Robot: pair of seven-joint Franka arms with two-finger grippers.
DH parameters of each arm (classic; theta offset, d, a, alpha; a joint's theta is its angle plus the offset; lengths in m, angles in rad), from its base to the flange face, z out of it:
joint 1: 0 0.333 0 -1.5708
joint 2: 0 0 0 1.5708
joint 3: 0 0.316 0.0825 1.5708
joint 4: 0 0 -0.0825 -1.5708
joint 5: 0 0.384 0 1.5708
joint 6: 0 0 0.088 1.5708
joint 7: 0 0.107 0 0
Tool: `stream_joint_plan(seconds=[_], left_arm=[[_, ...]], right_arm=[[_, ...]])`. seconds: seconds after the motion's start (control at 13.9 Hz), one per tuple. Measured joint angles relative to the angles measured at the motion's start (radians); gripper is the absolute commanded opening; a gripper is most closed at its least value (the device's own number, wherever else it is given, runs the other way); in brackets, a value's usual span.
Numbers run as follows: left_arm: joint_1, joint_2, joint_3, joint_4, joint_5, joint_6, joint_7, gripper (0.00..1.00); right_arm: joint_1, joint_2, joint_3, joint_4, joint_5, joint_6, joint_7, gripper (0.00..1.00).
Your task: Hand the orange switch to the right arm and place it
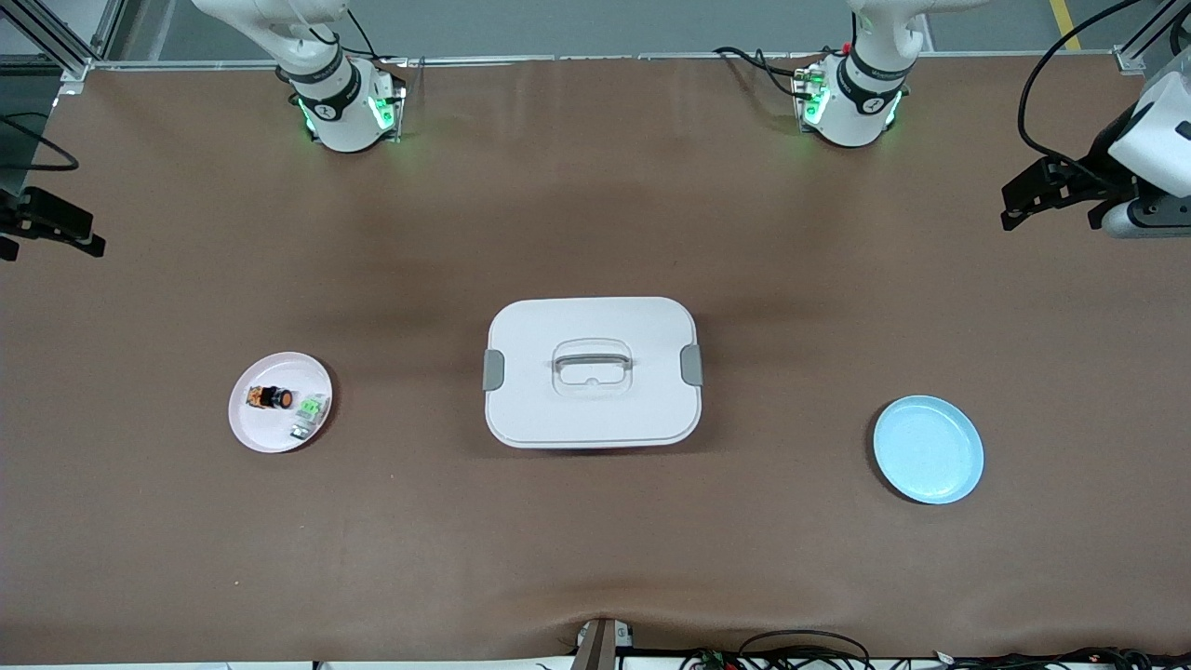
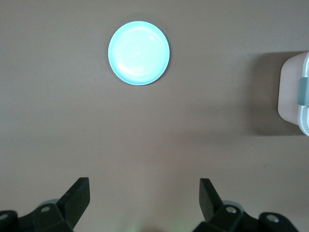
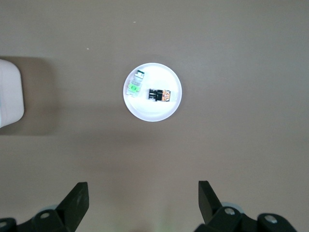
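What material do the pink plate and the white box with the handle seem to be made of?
The pink plate looks like smooth matte plastic: one even colour, thin raised rim. The white box also looks plastic: moulded rounded corners, a recessed handle, grey clips at two ends. Neither can be confirmed by sight alone.
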State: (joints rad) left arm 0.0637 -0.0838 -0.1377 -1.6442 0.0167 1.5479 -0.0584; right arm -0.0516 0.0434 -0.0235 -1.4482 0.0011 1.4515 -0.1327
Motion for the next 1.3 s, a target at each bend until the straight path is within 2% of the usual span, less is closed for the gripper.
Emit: stream_joint_plan(seconds=[0.36,1.3], left_arm=[[0.0,0.0,0.0,0.0,0.0,0.0,0.0,1.0],[-0.006,0.0,-0.004,0.002,-0.036,0.0,0.002,1.0]], right_arm=[[0.046,-0.021,0.001,-0.009,0.003,0.029,0.001,1.0],[0.021,-0.021,-0.019,-0.017,0.013,0.044,0.0,1.0]])
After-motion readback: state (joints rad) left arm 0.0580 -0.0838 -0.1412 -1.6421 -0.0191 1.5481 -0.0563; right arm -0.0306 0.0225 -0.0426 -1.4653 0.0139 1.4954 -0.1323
